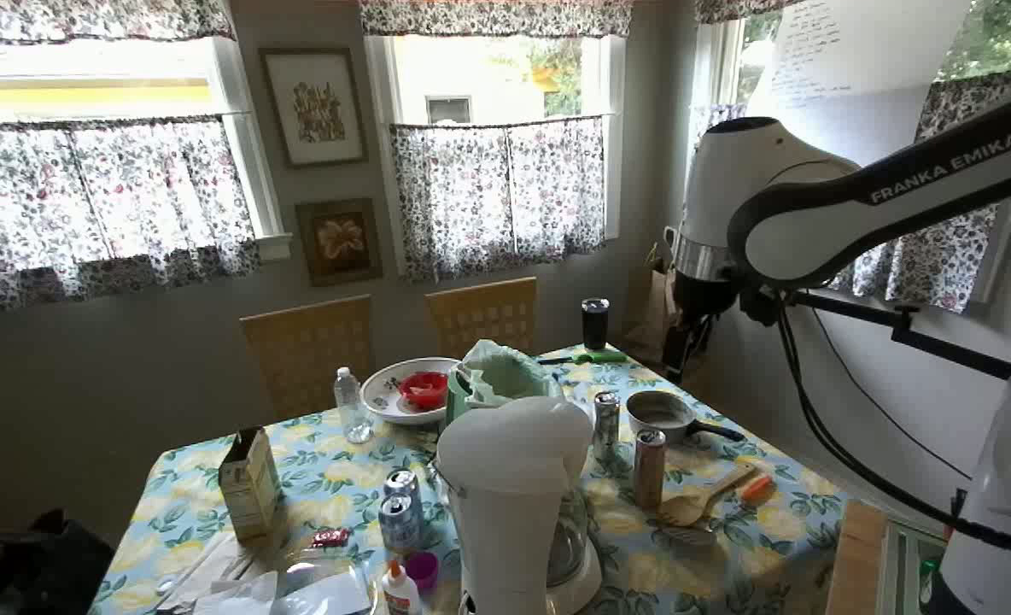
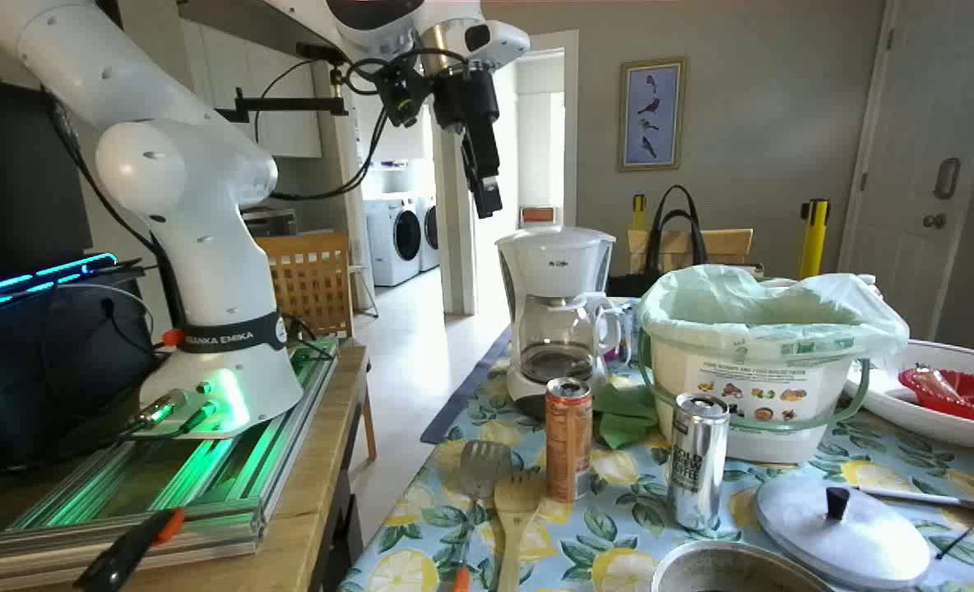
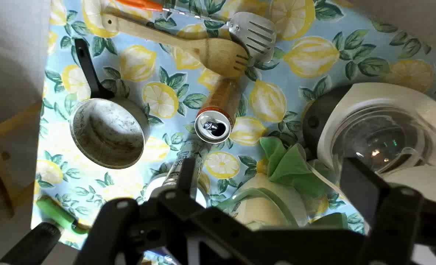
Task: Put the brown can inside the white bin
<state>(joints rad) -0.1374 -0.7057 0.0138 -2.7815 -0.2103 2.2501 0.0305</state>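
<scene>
The gripper hangs high, jaws spread and empty; from here I judge the step in hand to be the approach. In an exterior view, the brown can stands upright on the tablecloth, outside the white bin at its 8 o'clock and near the silver can at its 3 o'clock. In the wrist view, the brown can's opened top sits at 10 o'clock from the gap between the jaws: shift that way, then descend, avoiding the silver can. Grip gently at mid-body; the wall probably dents easily. Carry the can upright, since contents may spill, and release only above the green liner.
</scene>
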